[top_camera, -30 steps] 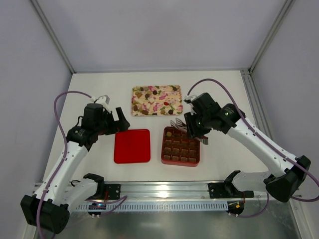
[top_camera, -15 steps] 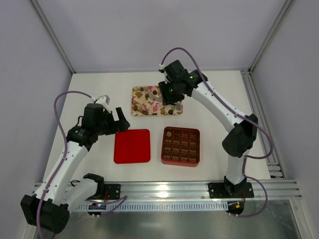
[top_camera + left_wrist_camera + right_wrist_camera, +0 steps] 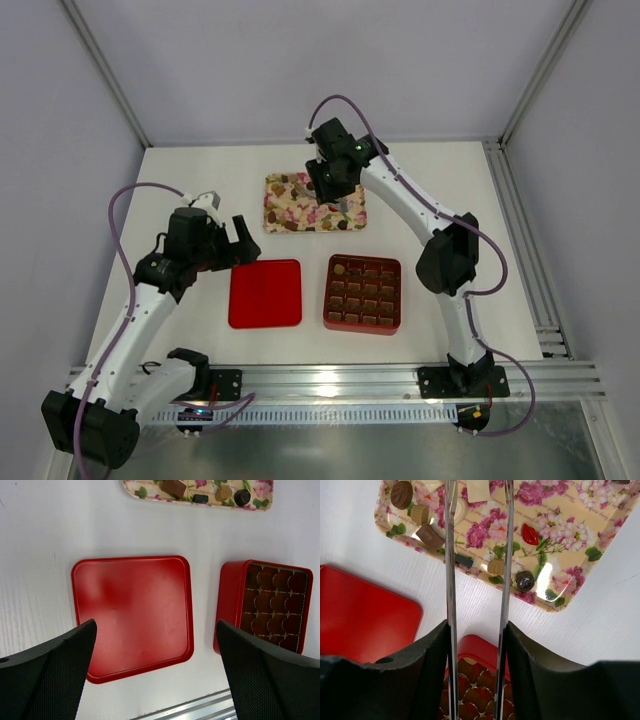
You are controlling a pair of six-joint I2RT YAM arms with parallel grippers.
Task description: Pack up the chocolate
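Observation:
Small dark brown, tan and cream chocolates (image 3: pixel 430 536) lie on the floral tray (image 3: pixel 352 212), which also shows in the right wrist view (image 3: pixel 570 550). The red box with brown gridded insert (image 3: pixel 362 293) stands in front of it; a lighter piece seems to sit in its far left cell (image 3: pixel 340 268). My right gripper (image 3: pixel 330 190) hovers over the tray, shut on metal tongs (image 3: pixel 451 555). The tong blades stand apart with nothing between them. My left gripper (image 3: pixel 155 625) is open and empty above the red lid (image 3: pixel 132 612).
The red lid (image 3: pixel 265 293) lies flat to the left of the box. A red lip-shaped sweet (image 3: pixel 529 535) lies on the tray. The metal rail (image 3: pixel 330 385) runs along the near edge. Grey walls close the back and sides.
My right arm has swung from the box's far edge back to over the floral tray, carrying the tongs. The left arm has not moved.

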